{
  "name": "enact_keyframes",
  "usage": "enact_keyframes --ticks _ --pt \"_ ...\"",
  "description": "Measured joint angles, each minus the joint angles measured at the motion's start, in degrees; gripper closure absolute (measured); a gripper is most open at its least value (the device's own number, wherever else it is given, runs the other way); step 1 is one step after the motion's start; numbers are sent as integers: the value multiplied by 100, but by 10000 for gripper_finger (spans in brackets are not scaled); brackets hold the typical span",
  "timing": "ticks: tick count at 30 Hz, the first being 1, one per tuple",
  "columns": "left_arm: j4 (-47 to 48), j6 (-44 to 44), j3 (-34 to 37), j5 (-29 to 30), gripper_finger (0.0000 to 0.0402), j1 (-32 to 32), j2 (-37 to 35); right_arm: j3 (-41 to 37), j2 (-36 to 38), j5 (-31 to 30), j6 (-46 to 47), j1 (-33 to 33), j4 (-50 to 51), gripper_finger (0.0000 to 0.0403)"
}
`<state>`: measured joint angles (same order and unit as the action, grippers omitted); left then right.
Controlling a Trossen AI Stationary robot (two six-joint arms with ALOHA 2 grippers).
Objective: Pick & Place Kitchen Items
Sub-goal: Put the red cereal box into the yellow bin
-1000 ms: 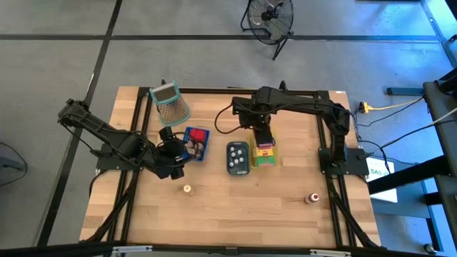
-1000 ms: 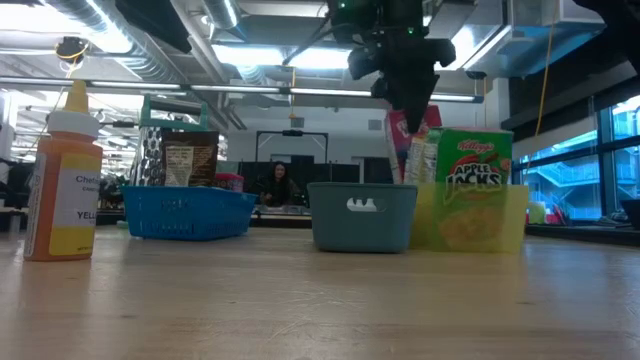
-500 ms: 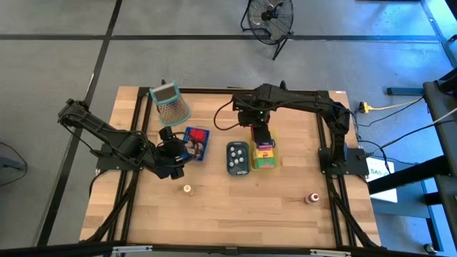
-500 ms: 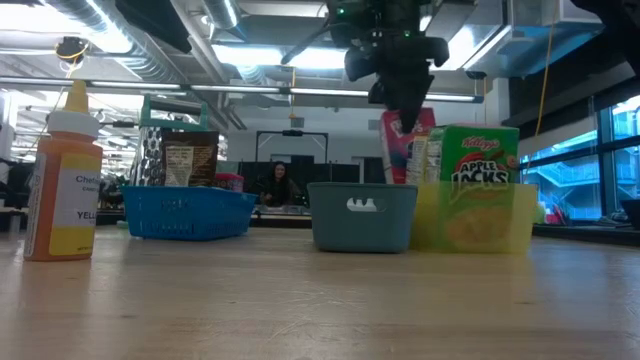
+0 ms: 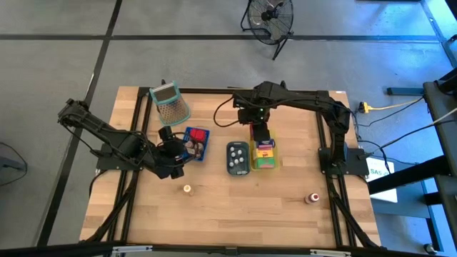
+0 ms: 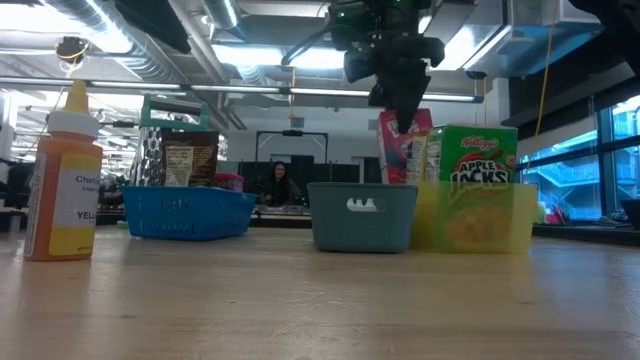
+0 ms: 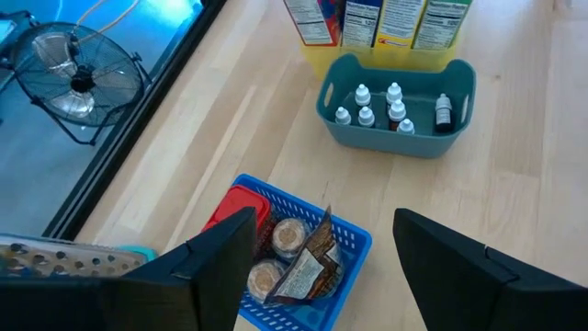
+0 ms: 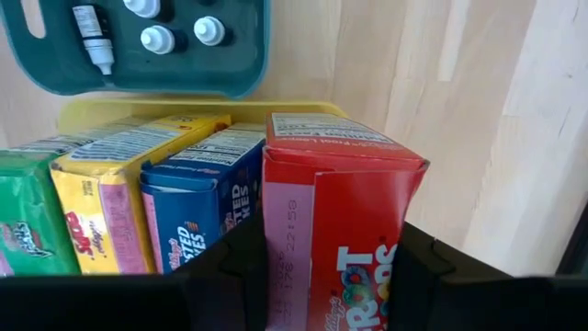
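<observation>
Right tool clenches a glossy red cardboard carton; three more rectangular cartons stand alongside in the yellow plastic tray. Left tool hangs released.

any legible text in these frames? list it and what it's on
"Kellogg's APPLE JACKS": green carton in the yellow tray, low view.
"22:58": end flap of the red carton held by the right gripper; its front shows partial "ROOT".
"STED": partial, on the blue carton.
"YEL...": cut off, on the orange bottle.
Nutrition panels, dropper bottle labels: too small to read.
</observation>
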<state>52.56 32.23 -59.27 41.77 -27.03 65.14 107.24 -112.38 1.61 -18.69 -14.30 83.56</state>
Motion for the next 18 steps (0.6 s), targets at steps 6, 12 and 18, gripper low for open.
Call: enact_keyframes --ticks 6,12,18 --pt "6 0 0 23 149 0 0 -161 2 0 -1 -1 -38 257" --pt "13 0 0 33 149 0 0 -602 0 9 -131 -1 -231 257" --pt "13 0 0 62 149 0 0 -868 0 13 -148 -3 -428 257"
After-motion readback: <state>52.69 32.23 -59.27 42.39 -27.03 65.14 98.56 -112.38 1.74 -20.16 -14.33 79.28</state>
